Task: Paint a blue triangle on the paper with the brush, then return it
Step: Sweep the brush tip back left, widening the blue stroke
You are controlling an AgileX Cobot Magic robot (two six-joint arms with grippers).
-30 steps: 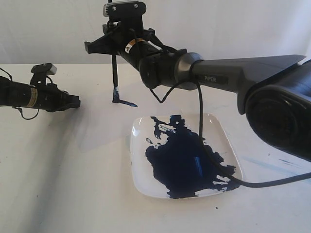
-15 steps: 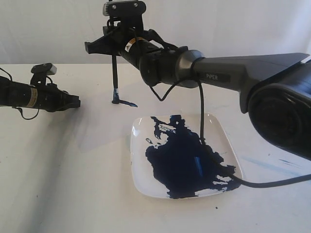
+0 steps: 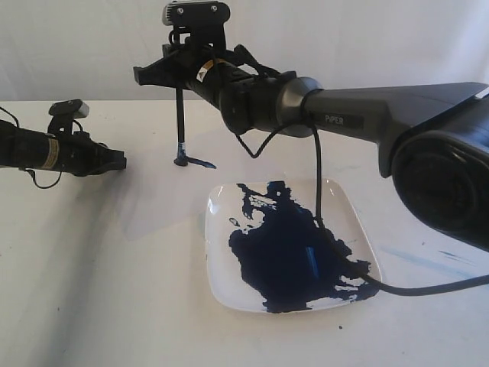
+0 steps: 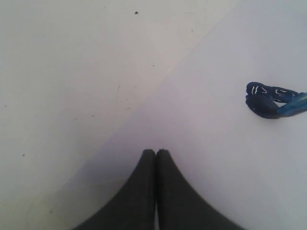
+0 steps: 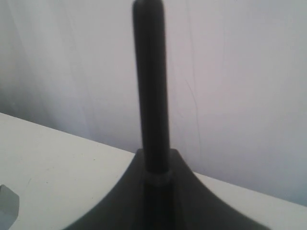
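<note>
Brush [image 3: 180, 115]: stands upright, long axis vertical, bristle tip down on the paper [image 4: 225, 143], handle end up. It is beyond the plate [image 3: 221, 200], touching the blue triangle [image 3: 197, 162], so far a blobby dark stroke.
Right gripper [image 3: 179, 82]: clamped on the brush shaft; the arm reaches level across the middle, above the plate.
Left gripper [image 4: 156, 152]: jaws pressed together, empty, low over the paper.

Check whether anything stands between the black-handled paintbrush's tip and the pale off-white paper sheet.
Nothing visible does: the right gripper holds the black-handled paintbrush upright, its tip touching the pale paper sheet at the dark blue stroke.
</note>
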